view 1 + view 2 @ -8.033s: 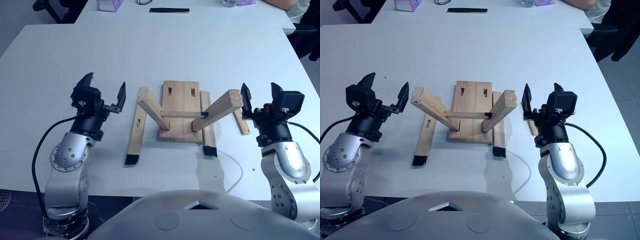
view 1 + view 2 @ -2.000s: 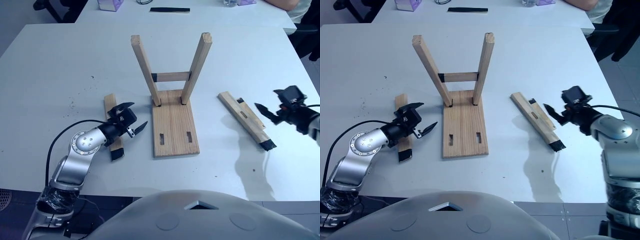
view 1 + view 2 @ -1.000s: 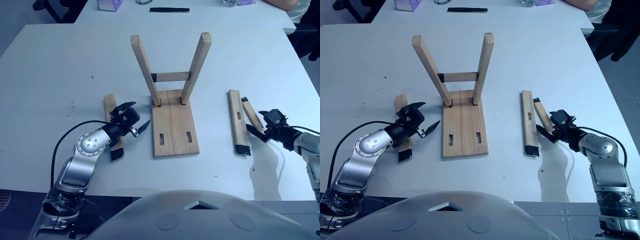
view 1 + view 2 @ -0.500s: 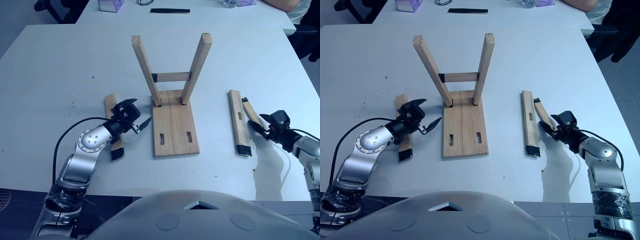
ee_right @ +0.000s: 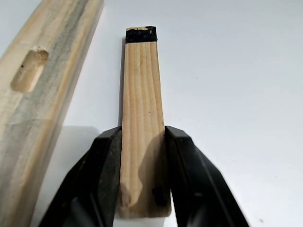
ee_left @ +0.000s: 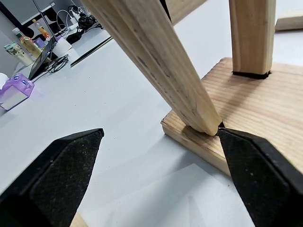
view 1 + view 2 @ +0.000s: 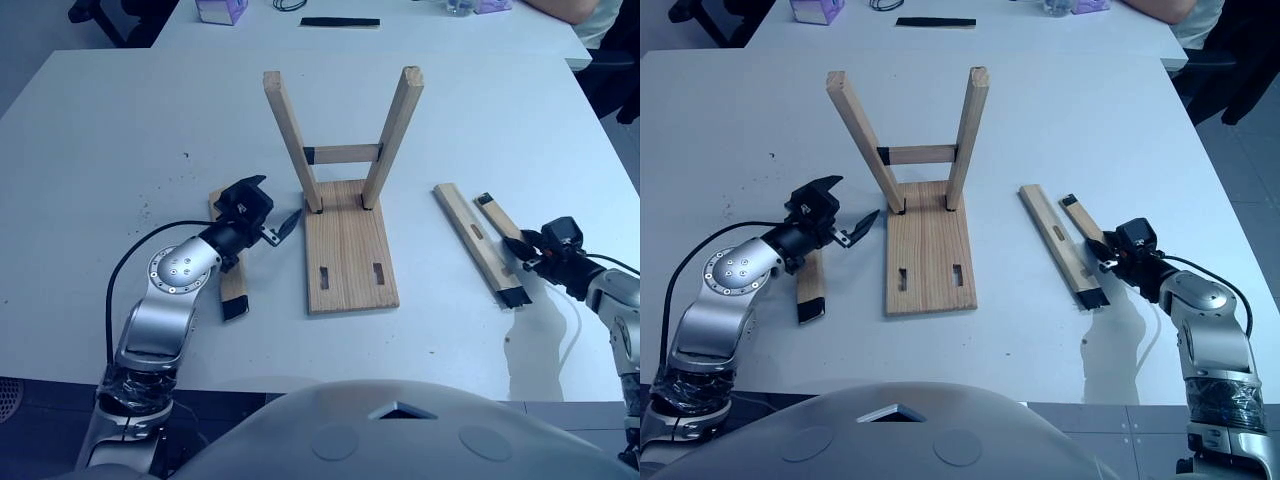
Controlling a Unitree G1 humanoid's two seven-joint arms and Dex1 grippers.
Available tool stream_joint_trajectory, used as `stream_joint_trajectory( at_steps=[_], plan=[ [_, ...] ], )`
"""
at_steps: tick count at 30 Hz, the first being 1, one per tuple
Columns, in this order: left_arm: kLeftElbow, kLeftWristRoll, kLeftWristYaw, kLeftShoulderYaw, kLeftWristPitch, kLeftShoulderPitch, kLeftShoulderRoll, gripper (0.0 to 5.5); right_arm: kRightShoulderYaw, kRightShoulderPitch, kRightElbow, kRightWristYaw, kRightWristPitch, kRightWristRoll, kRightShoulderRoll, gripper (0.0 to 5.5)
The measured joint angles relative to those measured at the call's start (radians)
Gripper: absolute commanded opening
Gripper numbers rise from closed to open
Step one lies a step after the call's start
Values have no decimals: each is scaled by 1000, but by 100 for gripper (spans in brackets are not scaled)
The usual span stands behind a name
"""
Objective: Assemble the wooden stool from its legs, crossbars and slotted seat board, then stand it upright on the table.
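The slotted seat board point(image 7: 348, 262) lies flat mid-table. Two legs point(image 7: 290, 135) point(image 7: 392, 130) stand in its far slots, joined by a crossbar point(image 7: 345, 153). A loose leg point(image 7: 228, 285) lies left of the board. My left gripper point(image 7: 272, 200) hovers open over that leg's far end, close to the board's far left corner point(image 6: 189, 125). On the right, another loose leg point(image 7: 478, 243) lies at an angle beside a short crossbar point(image 7: 496, 216). My right gripper point(image 5: 143, 132) is shut on the near end of that crossbar point(image 5: 142, 94), which rests on the table.
A cable point(image 7: 570, 340) trails behind the right arm near the table's front edge. A black strip point(image 7: 338, 20) and a purple box point(image 7: 220, 9) sit on the far table. Bare tabletop stretches around the board.
The right loose leg and short crossbar have swung from straight to angled, far ends leftward. My left gripper has moved farther from me toward the board's far left corner.
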Motion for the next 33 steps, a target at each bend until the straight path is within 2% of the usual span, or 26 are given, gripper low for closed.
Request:
stream_joint_trajectory(
  at_steps=[4,7,10,15,19,23,27,33],
  plan=[
    [-81,-177,-78,97,81,-13,20,449,-76,-3,-110,52,91,170,13,130],
    [-174,-418,-140,191,193,-70,36,402,-174,-57,-259,84,188,394,10,130],
    [-219,-692,-150,256,291,-139,51,362,-225,-108,-358,114,284,608,-17,130],
    [-222,-1119,-49,311,402,-287,75,362,-231,-234,-443,194,440,942,-128,130],
    [-185,-1385,53,288,431,-408,98,362,-167,-426,-448,217,518,1158,-175,130],
    [-158,-1520,108,237,433,-464,110,362,-93,-550,-413,166,548,1266,-161,130],
    [-142,-1528,132,198,431,-475,124,362,-37,-588,-410,139,554,1294,-146,130],
    [-141,-1539,144,159,427,-481,124,362,34,-578,-432,141,551,1223,-117,130]
  ],
)
